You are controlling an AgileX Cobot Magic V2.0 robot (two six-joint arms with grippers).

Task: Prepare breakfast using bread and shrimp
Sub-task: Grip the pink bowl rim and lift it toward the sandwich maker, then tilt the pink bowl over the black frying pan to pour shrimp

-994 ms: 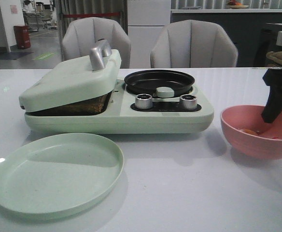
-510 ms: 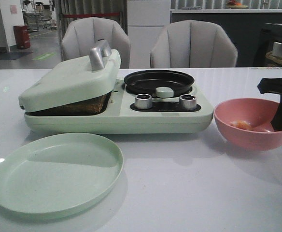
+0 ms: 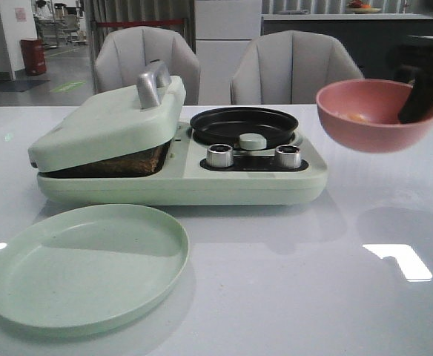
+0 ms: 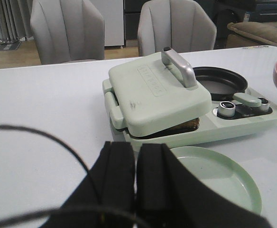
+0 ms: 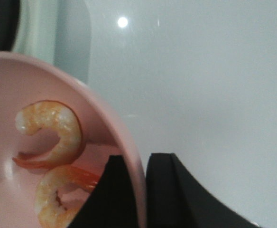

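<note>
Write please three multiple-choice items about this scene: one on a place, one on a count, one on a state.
1. Where is the round pink bowl?
A. Resting on the table
B. Lifted above the table, right of the pale green breakfast machine
C. On the round pale green plate

2. How many curled orange-pink shrimp show in the bowl in the right wrist view?
A. Two
B. Five
C. None

3. How is the left claw?
A. Shut on the plate
B. Wide open
C. Shut, holding nothing

Answers:
1 B: the front view shows table below the bowl, held by the right claw.
2 A: two curled pieces lie inside.
3 C: its fingers meet, nothing between.
</note>
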